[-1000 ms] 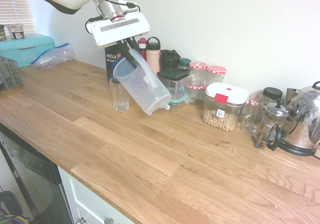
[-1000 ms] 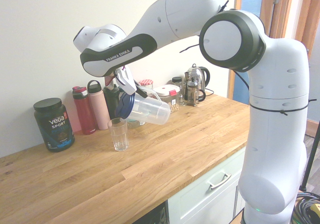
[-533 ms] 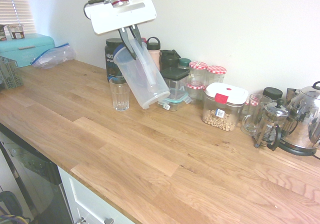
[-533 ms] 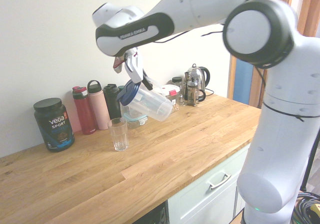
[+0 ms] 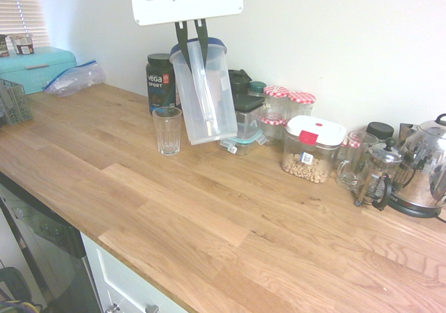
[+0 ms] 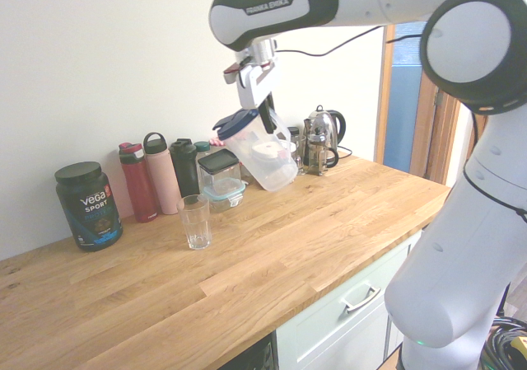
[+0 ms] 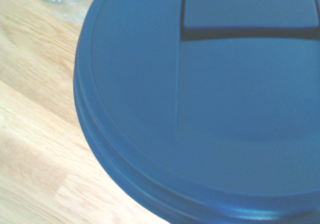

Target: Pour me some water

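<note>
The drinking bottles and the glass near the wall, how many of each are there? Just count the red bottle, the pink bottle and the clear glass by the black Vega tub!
Red bottles: 1
Pink bottles: 1
Clear drinking glasses: 1
Black Vega tubs: 1
Total: 4

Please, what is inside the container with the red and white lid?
Inside the lidded container lie pale nuts, low down; deeper ones are covered by the outer ones.
</note>
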`<state>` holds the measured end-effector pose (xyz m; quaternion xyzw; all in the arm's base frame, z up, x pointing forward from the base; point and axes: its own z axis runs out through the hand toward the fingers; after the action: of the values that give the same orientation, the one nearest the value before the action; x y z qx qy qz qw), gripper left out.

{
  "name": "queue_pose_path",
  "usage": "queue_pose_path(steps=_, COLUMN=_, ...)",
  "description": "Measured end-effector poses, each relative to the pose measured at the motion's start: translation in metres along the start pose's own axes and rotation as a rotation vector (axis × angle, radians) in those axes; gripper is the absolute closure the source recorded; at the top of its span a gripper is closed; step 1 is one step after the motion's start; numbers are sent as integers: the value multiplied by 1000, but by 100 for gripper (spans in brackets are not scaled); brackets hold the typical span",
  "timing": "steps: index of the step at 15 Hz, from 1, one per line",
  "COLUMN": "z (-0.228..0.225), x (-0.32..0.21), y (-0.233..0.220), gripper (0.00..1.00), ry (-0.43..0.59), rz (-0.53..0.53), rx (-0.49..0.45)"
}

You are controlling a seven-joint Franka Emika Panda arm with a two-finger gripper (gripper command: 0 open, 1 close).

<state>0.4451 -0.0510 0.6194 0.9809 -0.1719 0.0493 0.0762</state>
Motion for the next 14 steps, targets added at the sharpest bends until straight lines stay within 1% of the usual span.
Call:
queue_pose_path(steps=4, z=42, x=-22, y=36, gripper=100, ry=66, rz=195, rx=91)
queue_pose_path(steps=11, z=95, x=-17, y=83, gripper=100, ry=237, rz=523, rx=221)
queue_pose_path(steps=14, z=121, x=-21, y=93, gripper=100, ry=284, rz=671, rx=285)
